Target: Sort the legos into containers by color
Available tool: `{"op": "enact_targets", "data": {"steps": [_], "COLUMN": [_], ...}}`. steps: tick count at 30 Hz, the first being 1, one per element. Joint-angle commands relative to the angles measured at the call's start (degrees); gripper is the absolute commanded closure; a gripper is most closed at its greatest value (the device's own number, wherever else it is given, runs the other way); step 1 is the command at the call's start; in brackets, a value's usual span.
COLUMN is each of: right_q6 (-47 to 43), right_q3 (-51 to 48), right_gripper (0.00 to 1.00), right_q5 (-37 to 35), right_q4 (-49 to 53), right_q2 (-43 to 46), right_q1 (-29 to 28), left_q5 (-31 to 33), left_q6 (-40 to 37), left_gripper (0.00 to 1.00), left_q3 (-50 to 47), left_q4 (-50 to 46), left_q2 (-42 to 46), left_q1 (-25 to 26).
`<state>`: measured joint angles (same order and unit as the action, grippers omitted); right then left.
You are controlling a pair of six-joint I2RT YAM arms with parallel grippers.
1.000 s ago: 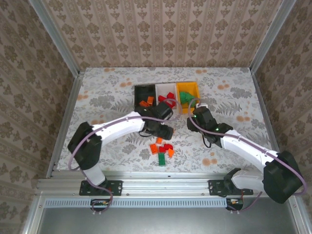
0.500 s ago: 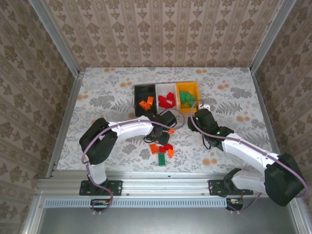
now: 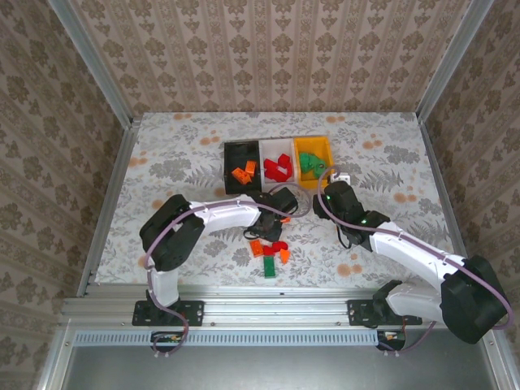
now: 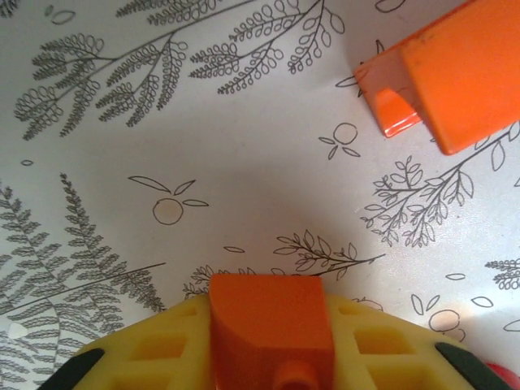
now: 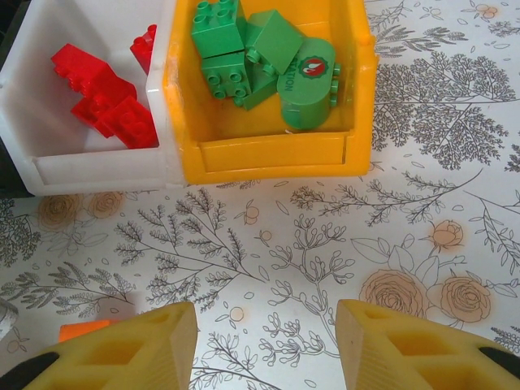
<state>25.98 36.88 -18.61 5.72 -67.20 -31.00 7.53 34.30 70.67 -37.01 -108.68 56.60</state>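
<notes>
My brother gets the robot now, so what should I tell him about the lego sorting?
Left gripper: shut on an orange lego, low over the table.
Right gripper: open, empty, in front of the yellow bin.
Done: orange legos in the black bin, red legos in the white bin, green legos in the yellow bin.
Left: the held one, plus a small pile of orange, red and green legos on the table.

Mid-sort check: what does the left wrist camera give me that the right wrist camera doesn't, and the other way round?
Left wrist: the left end effector shut on an orange brick, with a second orange brick lying ahead. Right wrist: the open right end effector, the white bin holding red bricks, and the orange-yellow bin holding green bricks. Both: the floral tablecloth and yellow fingers.
</notes>
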Motion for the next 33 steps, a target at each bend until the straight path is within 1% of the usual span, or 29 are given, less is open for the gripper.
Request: {"op": "enact_targets", "data": {"steps": [1, 5, 9, 12, 14, 16, 19, 22, 23, 25, 27, 28, 30, 33], "right_q6": [0.8, 1.0, 1.4, 1.5, 1.6, 1.5, 1.4, 1.3, 1.3, 1.3, 1.3, 1.3, 1.2, 1.1], "right_q3": [-0.7, -0.8, -0.8, -0.9, -1.0, -1.1, -1.2, -1.0, -1.0, -1.0, -1.0, -0.9, -0.8, -0.9], "right_gripper": [0.51, 0.51, 0.51, 0.52, 0.52, 0.52, 0.52, 0.52, 0.52, 0.52, 0.52, 0.52, 0.52, 0.52], "right_q5": [0.6, 0.9, 1.9, 1.9, 1.7, 1.5, 1.1, 0.9, 0.8, 0.9, 0.9, 0.9, 0.9, 0.8], "right_q4": [-1.7, -2.2, -3.3, -4.0, -4.6, -4.8, -5.5, -5.5, -5.7, -5.8, -5.9, -5.8, -5.8, -5.7], "right_q2": [0.0, -0.4, -1.8, -2.9, -3.4, -3.7, -4.2, -4.7, -4.8, -4.8, -5.0, -5.0, -4.9, -4.3], "right_q1": [-0.1, 0.0, -0.3, -0.6, -0.5, -0.6, -0.6, -0.6, -0.6, -0.6, -0.6, -0.6, -0.6, -0.7], "left_q5": [2.9, 3.7, 5.6, 8.2, 8.7, 7.3, 3.6, -1.2, -2.0, -1.5, -3.1, -2.6, -1.4, -3.0], "left_q6": [-0.4, -2.1, -5.3, -8.5, -10.1, -10.9, -11.6, -12.1, -12.7, -13.3, -13.6, -13.9, -14.0, -12.7], "left_gripper": [0.75, 0.77, 0.76, 0.76, 0.76, 0.75, 0.75, 0.74, 0.73, 0.72, 0.70, 0.69, 0.68, 0.68], "left_q3": [0.0, 1.8, 6.6, 11.4, 14.2, 16.5, 21.0, 28.4, 31.0, 35.8, 40.5, 42.7, 44.8, 45.6], "left_q4": [-1.0, -1.9, -5.1, -7.9, -8.8, -8.6, -8.3, -10.4, -11.1, -13.1, -15.5, -16.5, -17.3, -16.7], "left_q2": [1.3, 4.0, 6.9, 8.2, 8.3, 7.8, 4.7, -1.0, -2.9, -6.7, -10.4, -11.9, -14.1, -16.5], "left_q1": [-0.5, -0.7, -1.8, -4.9, -8.8, -13.4, -19.6, -23.4, -24.0, -24.7, -25.3, -25.3, -25.5, -26.5]}}
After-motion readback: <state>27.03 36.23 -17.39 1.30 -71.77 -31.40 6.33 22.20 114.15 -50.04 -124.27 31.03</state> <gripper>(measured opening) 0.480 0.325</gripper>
